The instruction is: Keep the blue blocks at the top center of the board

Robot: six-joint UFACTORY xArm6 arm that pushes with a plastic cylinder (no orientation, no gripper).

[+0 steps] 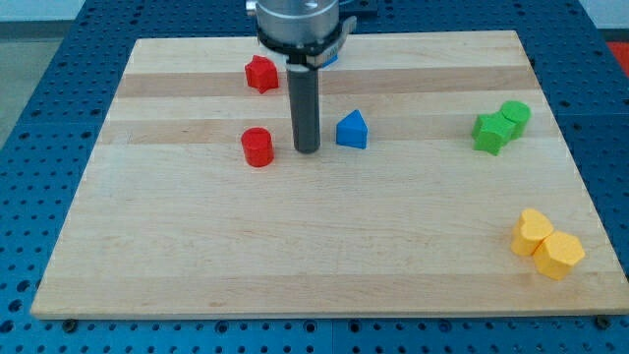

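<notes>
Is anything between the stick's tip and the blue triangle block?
No. My tip sits just to the view's left of the blue triangular block, with only bare board between them. The red cylinder is on the tip's other side.

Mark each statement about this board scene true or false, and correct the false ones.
1. My tip sits between the red cylinder and the blue triangular block. True.
2. The two green blocks lie at the view's left edge. False: they sit together near the view's right edge.
3. The two yellow blocks touch each other at the view's bottom right. True.
4. The red star-shaped block lies below the red cylinder. False: it lies above it, nearer the view's top.
5. A second blue block is in full view. False: the arm hides most of it.
</notes>
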